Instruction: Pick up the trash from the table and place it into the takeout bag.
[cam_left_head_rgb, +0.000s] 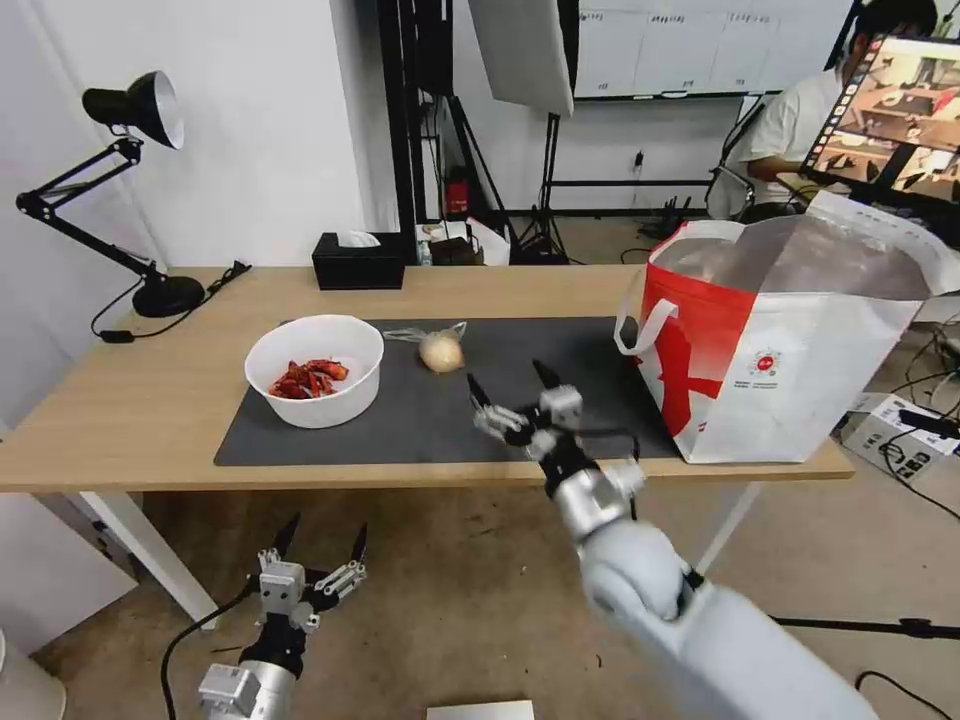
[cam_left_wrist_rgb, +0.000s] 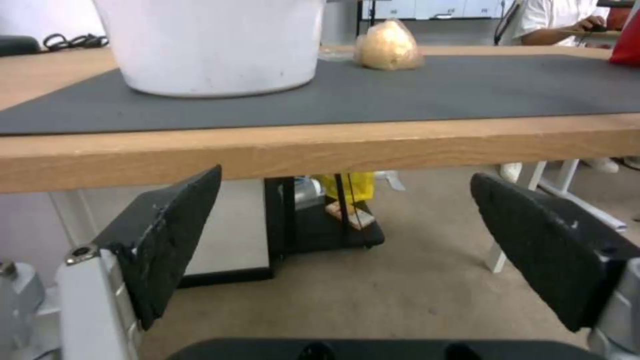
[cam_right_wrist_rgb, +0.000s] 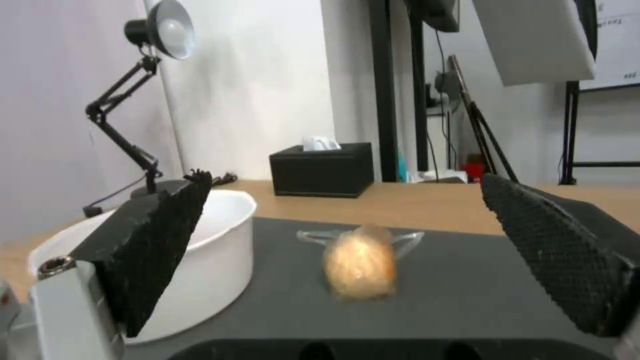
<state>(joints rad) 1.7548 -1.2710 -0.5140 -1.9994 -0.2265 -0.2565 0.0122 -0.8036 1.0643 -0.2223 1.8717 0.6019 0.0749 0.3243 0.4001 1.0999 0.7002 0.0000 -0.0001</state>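
Observation:
A white round bowl (cam_left_head_rgb: 314, 380) of red food scraps sits on the left part of the dark grey mat (cam_left_head_rgb: 420, 420) on the light-wood table (cam_left_head_rgb: 120, 400). A clear bag with a beige lump (cam_left_head_rgb: 441, 350) lies just right of it. My right gripper (cam_left_head_rgb: 508, 385) hovers open over the mat, a short way in front of the lump (cam_right_wrist_rgb: 360, 262), with the bowl (cam_right_wrist_rgb: 220, 250) beside it. The takeout bag (cam_left_head_rgb: 790, 350) stands open at the table's right end. My left gripper (cam_left_head_rgb: 320, 535) hangs open below the table's front edge (cam_left_wrist_rgb: 320, 150), nothing between its fingers.
A black tissue box (cam_left_head_rgb: 358, 260) stands at the table's back and a black desk lamp (cam_left_head_rgb: 120, 190) at the back left. White table legs (cam_left_head_rgb: 150, 550) and cables run below. A seated person and a monitor are behind the bag.

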